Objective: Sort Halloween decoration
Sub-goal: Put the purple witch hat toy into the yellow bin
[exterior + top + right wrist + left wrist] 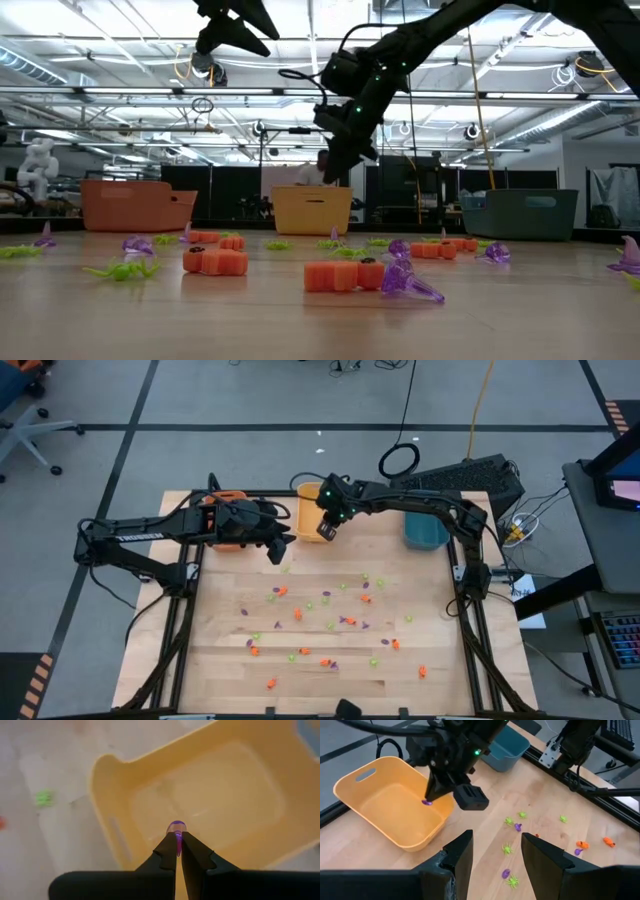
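While I look down from above, my right claw (326,530) hangs at the near edge of the yellow bin (308,506) at the table's far side, and my left claw (279,550) waits just beside it, with the small orange, green and purple trinkets (330,622) scattered over the wooden table (220,660) well nearer than both. From table height, my right claw (335,172) hovers above the yellow bin (312,210). Past my left fingers (462,854), which stand apart on nothing, a purple trinket (426,802) sits at the tip of my right claw, over the bin's inside. From my right wrist, my claw (178,851) is pinched tight on that purple trinket (177,827), directly over the bin's floor (215,795).
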{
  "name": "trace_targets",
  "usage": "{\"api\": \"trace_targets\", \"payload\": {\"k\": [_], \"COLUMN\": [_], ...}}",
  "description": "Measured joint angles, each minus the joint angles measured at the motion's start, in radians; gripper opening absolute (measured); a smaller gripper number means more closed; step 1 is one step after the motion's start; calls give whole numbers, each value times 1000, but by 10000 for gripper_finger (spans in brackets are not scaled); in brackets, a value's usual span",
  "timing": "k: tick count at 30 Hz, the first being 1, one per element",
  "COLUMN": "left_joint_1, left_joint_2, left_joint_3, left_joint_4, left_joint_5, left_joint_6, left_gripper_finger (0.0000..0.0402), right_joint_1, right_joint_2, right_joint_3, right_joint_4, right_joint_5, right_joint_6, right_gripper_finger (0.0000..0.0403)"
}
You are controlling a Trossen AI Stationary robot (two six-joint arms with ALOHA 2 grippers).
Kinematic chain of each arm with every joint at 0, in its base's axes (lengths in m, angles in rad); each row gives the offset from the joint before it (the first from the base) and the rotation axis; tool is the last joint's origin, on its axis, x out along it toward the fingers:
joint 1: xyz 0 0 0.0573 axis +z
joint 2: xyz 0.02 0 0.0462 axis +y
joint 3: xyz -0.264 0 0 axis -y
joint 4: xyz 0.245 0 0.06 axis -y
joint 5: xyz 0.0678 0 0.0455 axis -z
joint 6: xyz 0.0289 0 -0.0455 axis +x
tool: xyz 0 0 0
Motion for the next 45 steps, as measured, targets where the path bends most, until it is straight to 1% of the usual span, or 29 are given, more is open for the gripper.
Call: {"api": "trace_targets", "payload": {"k": [2,7,13,16,19,22,26,30,36,39,41,42,45], "left_joint_1": [0,0,0,0,-1,-7,-24,-41,-53,-53,-52,-53,-65], "left_joint_2": [0,0,0,0,0,0,0,0,-1,4,6,6,6], "left_joint_3": [0,0,0,0,0,1,1,0,-46,-75,-101,-113,-150], "left_joint_4": [0,0,0,-11,-17,-42,-130,-251,-371,-377,-379,-380,-381], "left_joint_5": [0,0,0,0,4,9,11,11,-10,-32,-31,-25,33], "left_joint_6": [0,0,-2,-42,-84,-105,-129,-131,-132,-144,-179,-198,-258], "left_gripper_finger": [166,166,166,166,166,166,166,166,166,166,166,166,166], "right_joint_1": [0,-2,-2,-2,-2,-5,-5,8,43,62,77,85,107], "right_joint_2": [0,0,0,-13,-51,-100,-198,-294,-399,-425,-435,-436,-434], "right_joint_3": [0,0,0,-2,-1,-1,-1,-1,-1,-1,-1,-1,-1], "right_joint_4": [2,-14,-31,-44,-44,-51,-67,-101,-141,-161,-185,-202,-269], "right_joint_5": [37,37,34,29,-18,-17,-18,-19,-20,-18,-19,-19,-19], "right_joint_6": [0,2,51,52,51,52,83,138,197,213,222,228,235], "right_gripper_finger": [0,12,46,69,93,116,137,143,144,144,144,144,144]}}
